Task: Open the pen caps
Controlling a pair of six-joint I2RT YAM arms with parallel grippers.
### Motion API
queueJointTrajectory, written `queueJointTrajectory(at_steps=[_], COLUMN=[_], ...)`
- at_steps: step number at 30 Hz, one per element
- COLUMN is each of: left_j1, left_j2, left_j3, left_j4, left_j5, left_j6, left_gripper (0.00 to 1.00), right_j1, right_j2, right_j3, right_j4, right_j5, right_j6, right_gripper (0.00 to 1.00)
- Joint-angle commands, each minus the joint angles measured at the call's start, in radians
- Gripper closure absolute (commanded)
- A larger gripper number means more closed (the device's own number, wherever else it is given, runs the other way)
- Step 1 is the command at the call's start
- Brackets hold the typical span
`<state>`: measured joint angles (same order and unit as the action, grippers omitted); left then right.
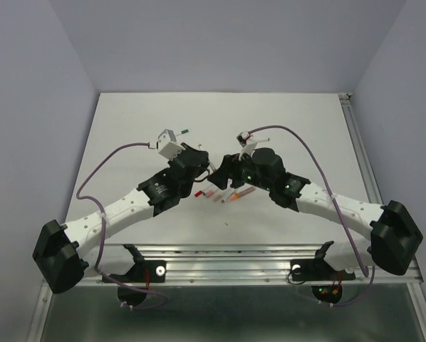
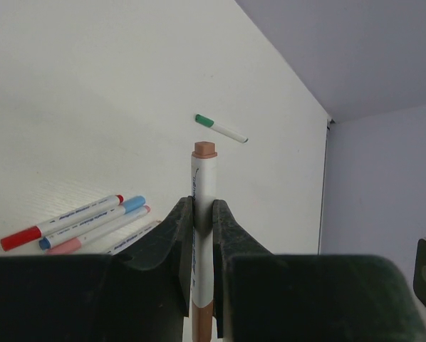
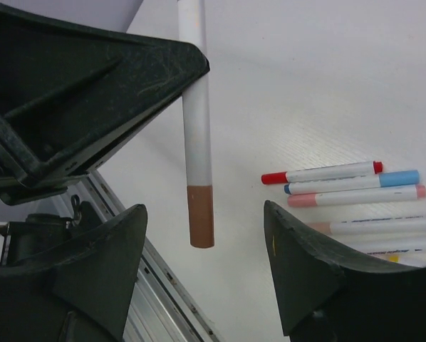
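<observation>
White tabletop: the left gripper is clamped on a pen, while the right gripper has its fingers apart around the brown cap, not touching. That cap is on, and the other pens lie capped nearby.

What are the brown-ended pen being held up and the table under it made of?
The pen looks like smooth plastic: white with a soft sheen along its length, and its brown cap is duller, with crisp moulded edges. The table seems a matt white board, perhaps laminate or painted; a faint grain shows, but that is a guess.
</observation>
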<state>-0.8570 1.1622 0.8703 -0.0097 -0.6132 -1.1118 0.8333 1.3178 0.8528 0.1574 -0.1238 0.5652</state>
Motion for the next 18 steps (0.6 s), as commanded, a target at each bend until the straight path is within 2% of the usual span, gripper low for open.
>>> queueJointTrajectory(at_steps=[1, 4, 7, 9, 14, 15, 18], left_j1=[-0.02, -0.025, -0.028, -0.03, -0.03, -0.03, -0.028], left_j2=[-0.021, -0.022, -0.021, -0.021, -0.025, -0.025, -0.007], left_j3=[0.03, 0.03, 0.032, 0.033, 0.044, 0.05, 0.088], left_j4=[-0.024, -0.03, -0.033, -0.036, -0.047, -0.049, -0.053], left_j5=[-0.074, -0.076, -0.079, -0.085, -0.091, -0.1, -0.187], left_j6=[-0.037, -0.051, -0.06, -0.066, -0.092, -0.091, -0.071], left_gripper=[1.0, 1.0, 1.0, 1.0, 1.0, 1.0, 1.0], right_j1=[0.013, 0.012, 0.013, 0.013, 0.013, 0.013, 0.015], right_j2=[0.018, 0.037, 0.041, 0.041, 0.049, 0.05, 0.037], right_j3=[0.09, 0.098, 0.095, 0.098, 0.118, 0.121, 0.12], right_j4=[0.028, 0.013, 0.022, 0.019, -0.024, -0.048, -0.087], right_j5=[0.016, 0.0, -0.019, -0.027, -0.05, -0.051, -0.089], right_j6=[-0.001, 0.005, 0.015, 0.018, 0.024, 0.027, 0.035], right_gripper=[0.32, 0.39, 0.51, 0.67, 0.95, 0.99, 0.99])
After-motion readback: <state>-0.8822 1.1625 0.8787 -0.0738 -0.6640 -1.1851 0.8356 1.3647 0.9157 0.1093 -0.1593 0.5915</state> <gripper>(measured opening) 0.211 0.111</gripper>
